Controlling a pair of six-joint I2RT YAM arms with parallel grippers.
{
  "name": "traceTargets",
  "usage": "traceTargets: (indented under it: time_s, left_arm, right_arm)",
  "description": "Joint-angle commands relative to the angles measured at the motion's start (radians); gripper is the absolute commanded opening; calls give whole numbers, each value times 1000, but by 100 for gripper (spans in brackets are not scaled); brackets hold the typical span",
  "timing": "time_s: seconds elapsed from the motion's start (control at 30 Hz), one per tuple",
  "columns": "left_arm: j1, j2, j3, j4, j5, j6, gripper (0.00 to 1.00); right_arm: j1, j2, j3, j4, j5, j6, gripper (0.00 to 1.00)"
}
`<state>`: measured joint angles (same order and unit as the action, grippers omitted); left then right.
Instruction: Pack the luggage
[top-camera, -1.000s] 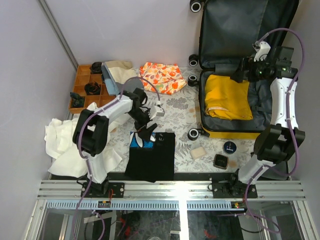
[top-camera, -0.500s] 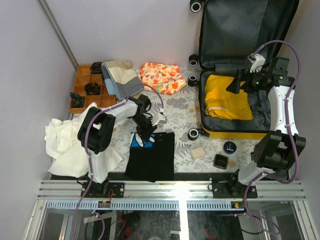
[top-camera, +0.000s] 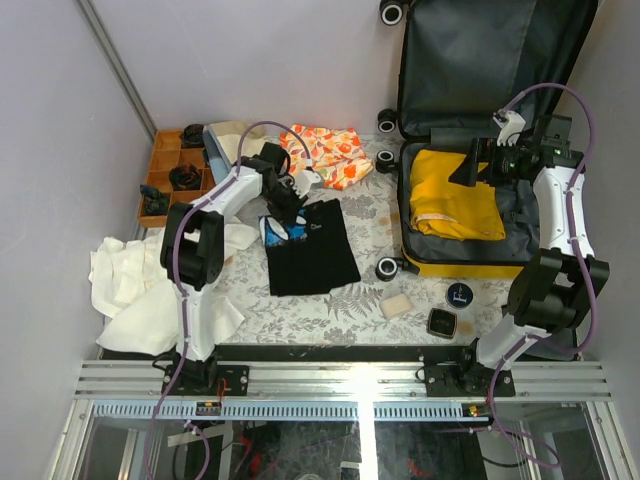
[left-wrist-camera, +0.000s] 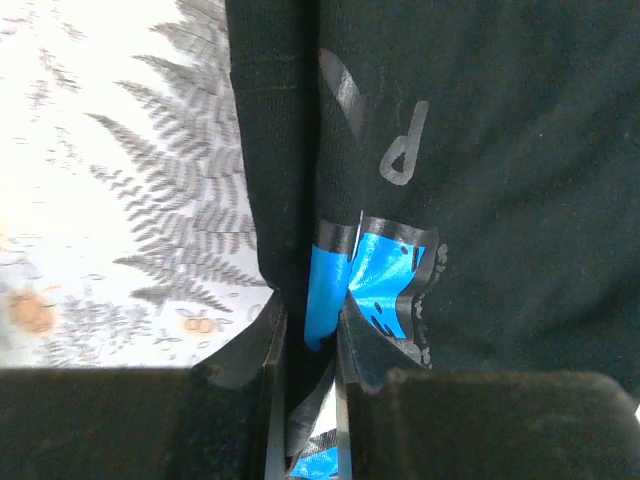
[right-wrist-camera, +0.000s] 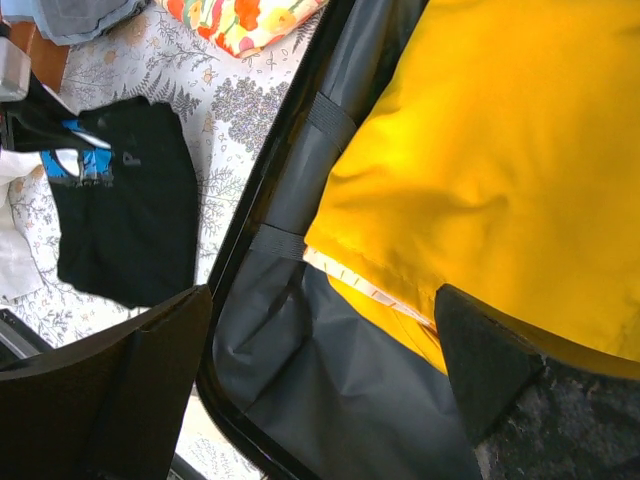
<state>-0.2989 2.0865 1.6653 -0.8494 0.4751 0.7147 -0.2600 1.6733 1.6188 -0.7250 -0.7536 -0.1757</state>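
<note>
Left gripper (top-camera: 287, 207): jaws pinched together on the edge of the black garment (top-camera: 312, 255), at the corner bearing the blue print. The wrist view confirms cloth caught between the fingers (left-wrist-camera: 270, 390). The rest of the garment lies flat on the table (top-camera: 370, 225), trailing toward the near edge.

Right gripper (top-camera: 470, 168): jaws spread wide, holding nothing, hanging over the yellow garment (top-camera: 455, 200) inside the luggage (top-camera: 404, 215).

Governing relation: the luggage lies to the right of the loaded gripper, well apart, with a strip of patterned table between. Its long axis runs from left to right, so its short left rim faces the held garment. The right arm is the nearer, already above the base half. The left arm would have to carry its load rightward and over that rim. Judgement: rim clearance is the point to watch, since trailing cloth could catch on the rim or a wheel.

Condition of the luggage: open, with the lid half raised toward the far wall and the base half flat on the table. Both halves show dark grey fabric lining and black trim. Black wheels (top-camera: 386, 268) sit along the left side, and yellow shell shows only at the near end. No print is visible from these views. The yellow garment fills the left and middle of the base, leaving lining bare along the right side and near end
</note>
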Motion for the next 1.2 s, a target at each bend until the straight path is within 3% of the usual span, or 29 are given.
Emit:
traceTargets:
  time_s: [0.0,0.37,0.47,0.67,0.93,1.17]
  left_arm:
    - [-9,-58,-5,119,-65,-28,0]
    - [-91,-345,-325,420,-320,-107,0]
    - [-119,-433,-430,511,-376,-108,4]
    - [-233,-572,-658,729,-592,-88,2]
    - [-380,-669,-837,895,-852,-141,0]
    - [-488,-728,-923,900,-922,-208,0]
  right_arm:
    - [5,-16,56,3,-36,4,100]
    - [7,-27,9,17,-39,5,100]
    - [8,-26,6,21,-42,4,99]
    - [10,-27,-9,21,-40,4,100]
    - [20,-53,-59,42,-30,3,99]
    - [36,-76,-104,60,-14,-4,100]
